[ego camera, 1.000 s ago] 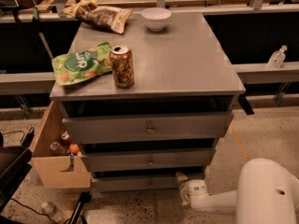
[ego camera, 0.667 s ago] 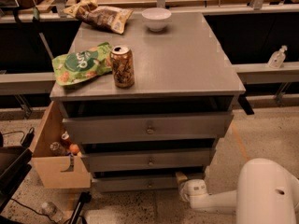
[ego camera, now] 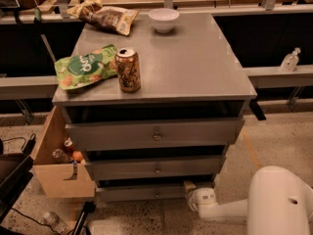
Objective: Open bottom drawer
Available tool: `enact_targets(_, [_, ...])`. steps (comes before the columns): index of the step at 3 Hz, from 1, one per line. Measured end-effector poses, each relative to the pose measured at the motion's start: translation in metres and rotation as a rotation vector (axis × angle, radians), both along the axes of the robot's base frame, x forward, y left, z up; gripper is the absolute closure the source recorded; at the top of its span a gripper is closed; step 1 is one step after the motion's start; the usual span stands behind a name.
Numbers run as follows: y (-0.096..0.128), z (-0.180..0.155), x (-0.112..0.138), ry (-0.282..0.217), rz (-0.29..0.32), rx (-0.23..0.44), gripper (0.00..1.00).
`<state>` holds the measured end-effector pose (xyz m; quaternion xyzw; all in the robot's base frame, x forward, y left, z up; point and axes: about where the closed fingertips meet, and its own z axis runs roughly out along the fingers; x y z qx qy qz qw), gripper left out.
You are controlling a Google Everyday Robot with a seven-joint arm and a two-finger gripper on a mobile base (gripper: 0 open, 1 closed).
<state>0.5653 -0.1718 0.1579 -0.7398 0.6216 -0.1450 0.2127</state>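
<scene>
The grey drawer cabinet (ego camera: 156,77) has three drawer fronts. The bottom drawer (ego camera: 132,193) is the slimmest, just above the floor, with a small round knob (ego camera: 156,193) at its centre. It stands slightly out from the cabinet. My gripper (ego camera: 190,187) is low by the floor at the right end of the bottom drawer's front, reaching in from my white arm (ego camera: 230,209) at the lower right. Whether it touches the drawer is hidden.
On the cabinet top lie a green snack bag (ego camera: 83,71), a soda can (ego camera: 128,70), a brown chip bag (ego camera: 105,17) and a white bowl (ego camera: 163,19). A cardboard box (ego camera: 56,173) with bottles stands at the cabinet's left. My white arm (ego camera: 281,202) fills the lower right.
</scene>
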Motion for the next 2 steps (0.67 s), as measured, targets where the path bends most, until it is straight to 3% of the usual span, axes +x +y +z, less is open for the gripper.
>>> enact_targets(1, [0.0001, -0.0001, 0.0, 0.0, 0.0, 0.0, 1.0])
enact_targets(2, [0.0001, -0.0001, -0.0001, 0.0, 0.0, 0.0, 1.0])
